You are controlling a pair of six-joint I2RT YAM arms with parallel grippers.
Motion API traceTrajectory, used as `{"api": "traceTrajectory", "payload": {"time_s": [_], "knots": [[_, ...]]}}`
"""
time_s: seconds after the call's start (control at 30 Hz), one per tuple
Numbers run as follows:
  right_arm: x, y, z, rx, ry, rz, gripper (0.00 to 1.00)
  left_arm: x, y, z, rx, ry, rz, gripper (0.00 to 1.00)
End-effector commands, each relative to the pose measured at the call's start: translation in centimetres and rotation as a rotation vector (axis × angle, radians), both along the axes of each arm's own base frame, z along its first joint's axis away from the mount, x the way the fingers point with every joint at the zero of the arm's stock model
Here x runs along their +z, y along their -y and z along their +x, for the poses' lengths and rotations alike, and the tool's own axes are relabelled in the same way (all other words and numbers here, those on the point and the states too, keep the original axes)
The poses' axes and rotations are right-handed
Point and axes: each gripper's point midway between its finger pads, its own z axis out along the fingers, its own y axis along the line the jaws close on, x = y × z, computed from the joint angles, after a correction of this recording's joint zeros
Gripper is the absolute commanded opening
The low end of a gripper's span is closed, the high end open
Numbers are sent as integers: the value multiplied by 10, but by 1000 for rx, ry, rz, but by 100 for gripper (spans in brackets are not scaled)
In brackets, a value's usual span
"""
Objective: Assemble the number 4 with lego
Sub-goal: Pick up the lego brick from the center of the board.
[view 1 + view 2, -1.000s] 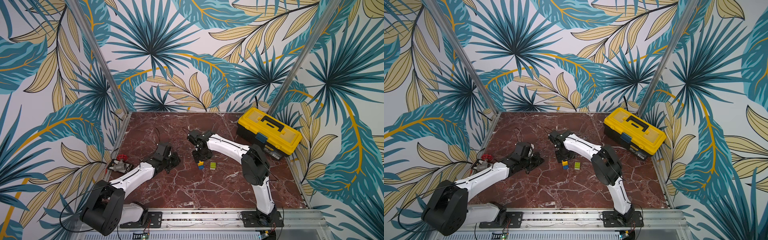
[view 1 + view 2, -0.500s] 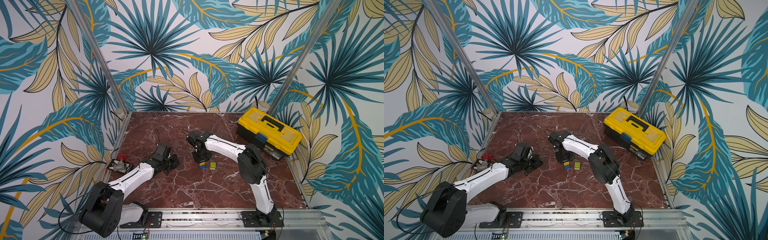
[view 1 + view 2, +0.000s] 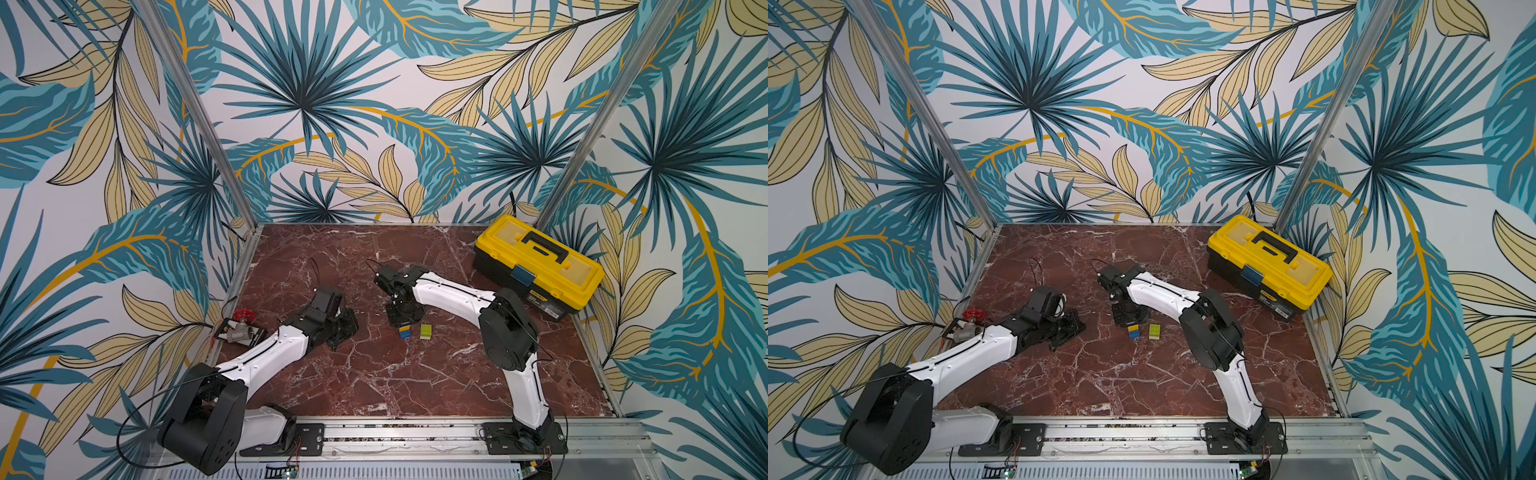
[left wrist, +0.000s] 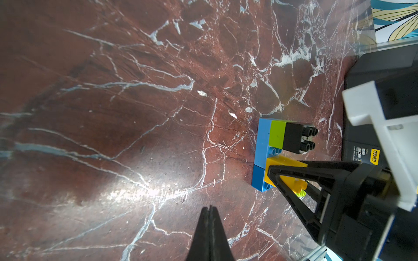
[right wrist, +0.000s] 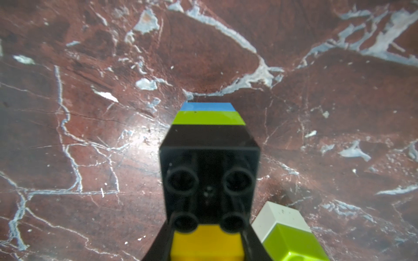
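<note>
R gripper (image 5: 207,232) is down on the part-built 4 (image 4: 278,144), jaws closed on the yellow brick (image 4: 286,161), a finger on each side of it in the R wrist view. L gripper (image 4: 209,212) is pinched shut w/ nothing in it. It sits on the far side of the 4 from the toolbox (image 3: 540,266), well apart from the bricks.

The 4 stands studs-up on the floor, out from the toolbox toward the L arm. Its light-blue bar (image 4: 263,140), w/ the dark-blue brick (image 4: 258,177) at one end, runs crosswise to the line from the toolbox. The green brick (image 4: 277,133) + black brick (image 4: 293,137) stub and the yellow both stick up from the blue base.

Key relation: the loose green-and-white piece (image 3: 425,331) lies just beside the yellow, on its toolbox side, w/ a small gap in both top views. Too blurred to say if its long axis lines up w/ the column. My read: it goes onto the yellow next. R arm is nearer; L would have to reach across the 4.
</note>
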Motion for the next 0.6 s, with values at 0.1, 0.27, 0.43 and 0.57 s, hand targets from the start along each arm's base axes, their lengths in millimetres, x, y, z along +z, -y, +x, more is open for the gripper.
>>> {"api": "traceTrajectory", "payload": {"time_s": [0.1, 0.27, 0.43, 0.57], "knots": [[-56, 32, -31, -16, -137, -163, 7, 0, -1, -4, -13, 2, 7, 0], [-8, 10, -13, -9, -47, -79, 7, 4, 0, -5, -29, 6, 6, 15], [38, -6, -3, -21, 29, -5, 7, 19, -8, -4, -28, 41, 56, 35], [66, -21, -10, -20, 86, 56, 7, 52, -32, 1, 14, 128, 178, 42]]}}
